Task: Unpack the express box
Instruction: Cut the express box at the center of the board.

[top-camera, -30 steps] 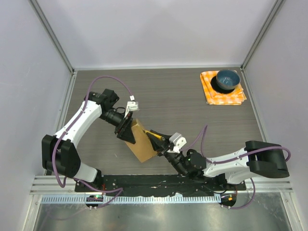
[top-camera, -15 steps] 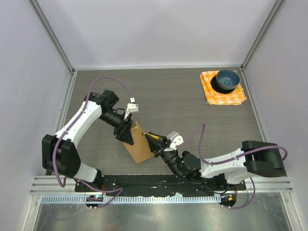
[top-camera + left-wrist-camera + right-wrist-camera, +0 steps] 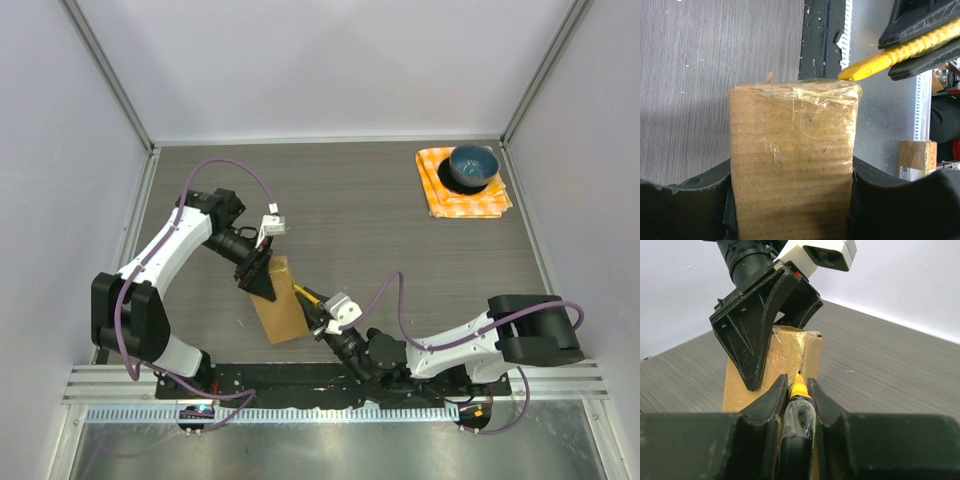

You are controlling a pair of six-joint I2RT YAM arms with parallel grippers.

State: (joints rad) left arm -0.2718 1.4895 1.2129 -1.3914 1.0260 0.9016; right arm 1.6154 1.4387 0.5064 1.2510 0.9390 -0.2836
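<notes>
Left hand [image 3: 262, 277] clamps the express box [image 3: 281, 315] on end near the desk's [image 3: 380, 220] front edge; right hand [image 3: 320, 314], just right of it, grasps a yellow cutter [image 3: 304, 295] tipped at the taped seam

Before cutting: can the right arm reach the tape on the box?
Probably yes: the left claw grips the express box by its sides, its taped end bare; the knife in the right claw points there.
</notes>
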